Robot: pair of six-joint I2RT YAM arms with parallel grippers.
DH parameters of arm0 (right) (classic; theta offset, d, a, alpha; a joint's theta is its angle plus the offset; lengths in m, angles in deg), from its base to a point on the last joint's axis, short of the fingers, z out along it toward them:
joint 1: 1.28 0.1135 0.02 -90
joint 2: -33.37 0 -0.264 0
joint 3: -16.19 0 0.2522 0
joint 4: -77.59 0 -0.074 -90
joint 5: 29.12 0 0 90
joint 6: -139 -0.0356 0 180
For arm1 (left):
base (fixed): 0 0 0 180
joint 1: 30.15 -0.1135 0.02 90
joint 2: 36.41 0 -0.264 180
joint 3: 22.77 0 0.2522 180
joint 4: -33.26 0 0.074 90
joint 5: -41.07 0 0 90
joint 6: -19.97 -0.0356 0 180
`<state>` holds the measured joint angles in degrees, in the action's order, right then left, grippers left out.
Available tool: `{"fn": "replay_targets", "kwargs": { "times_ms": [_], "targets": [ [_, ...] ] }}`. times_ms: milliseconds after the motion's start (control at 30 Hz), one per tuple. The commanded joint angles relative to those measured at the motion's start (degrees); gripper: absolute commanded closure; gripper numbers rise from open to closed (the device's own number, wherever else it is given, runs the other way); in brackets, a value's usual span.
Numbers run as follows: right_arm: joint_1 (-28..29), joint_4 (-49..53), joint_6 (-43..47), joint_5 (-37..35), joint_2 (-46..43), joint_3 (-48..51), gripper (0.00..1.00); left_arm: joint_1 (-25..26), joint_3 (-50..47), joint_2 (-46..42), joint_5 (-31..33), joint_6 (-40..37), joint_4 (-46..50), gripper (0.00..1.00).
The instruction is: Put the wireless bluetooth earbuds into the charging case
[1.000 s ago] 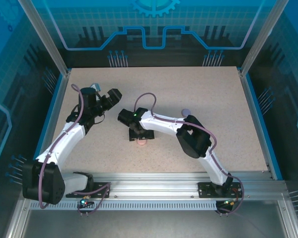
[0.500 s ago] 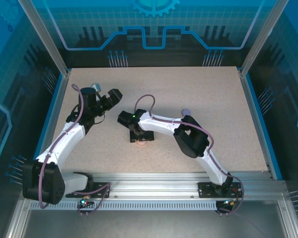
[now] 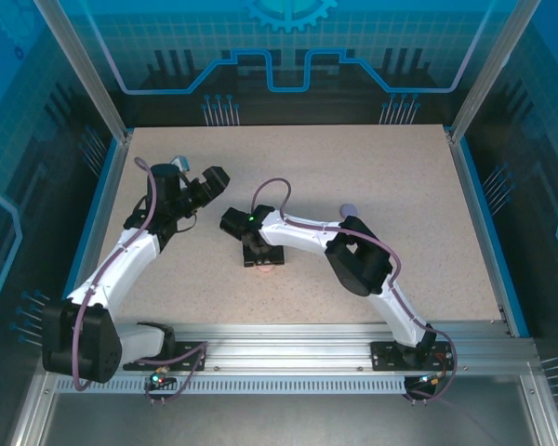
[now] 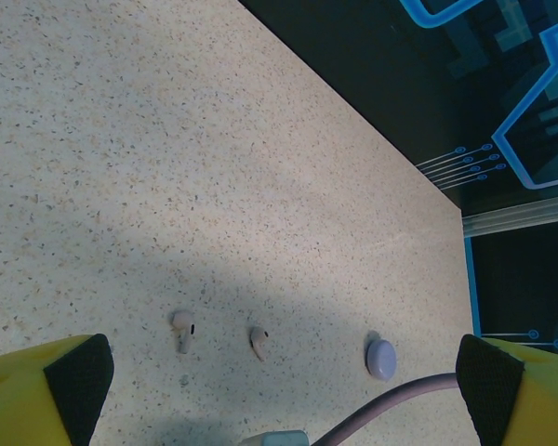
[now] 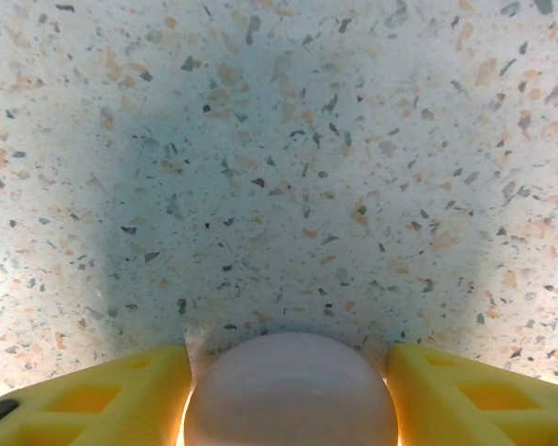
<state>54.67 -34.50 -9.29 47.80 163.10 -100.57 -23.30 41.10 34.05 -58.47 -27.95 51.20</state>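
Low over the speckled table (image 3: 400, 167), right gripper (image 5: 288, 395), yellow fingers (image 5: 84, 395) bracketing the pink charging case (image 5: 290, 372) from both sides, pads right at its rounded shell or a sliver short of it; clamped or merely flanking, impossible to tell. From above, same case a pink glint under the black wrist, near the table's middle, closer to the near rail (image 3: 288, 339) than to the far edge. Bare, shadowed tabletop ahead of the fingers in the right wrist view.

Further left, left gripper (image 4: 284, 376) released, fingers spread to the two lower corners of its wrist view, only table between them. Ahead of it, two wireless bluetooth earbuds (image 4: 181, 328) lying loose on the surface, side by side yet apart, neither inside a case. Off to their right, well apart, a purple charging case (image 4: 380, 358) resting on the table, a lilac cable (image 4: 400, 401) curving past just below it in that view. Beyond, the table's far edge cutting diagonally across, dark wall and blue-lit panel behind.

From above, wide open ground across the far half and the right side of the table, blue-trimmed edges left and right. Purple charging case just beyond the right arm's elbow. Left arm's wrist section near the left edge; the two grippers apart, a strip of bare table between them.
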Motion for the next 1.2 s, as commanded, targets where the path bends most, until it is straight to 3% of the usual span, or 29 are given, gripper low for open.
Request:
{"fn": "replay_targets", "kwargs": {
  "times_ms": [0, 533, 700, 1167],
  "targets": [
    [0.6, -0.2, -1.4, 0.0, -0.7, 2.6, 0.4, -0.6, 2.4, 0.3, -1.9, -0.7, 0.1, 0.01],
    [0.2, -3.0, -1.4, 0.4, -3.8, 5.5, 0.49, -0.6, 3.4, 0.6, -4.0, -1.5, -0.1, 0.01],
    [-1.0, -4.3, -1.5, 0.0, -6.7, 7.4, 0.49, -0.6, 1.9, 0.1, -1.2, 1.7, -1.3, 0.01],
    [-12.6, -11.0, -1.1, 1.0, -18.1, 18.9, 0.49, -0.3, -6.6, 0.0, -2.3, 4.1, -9.9, 0.01]
  ]
}}
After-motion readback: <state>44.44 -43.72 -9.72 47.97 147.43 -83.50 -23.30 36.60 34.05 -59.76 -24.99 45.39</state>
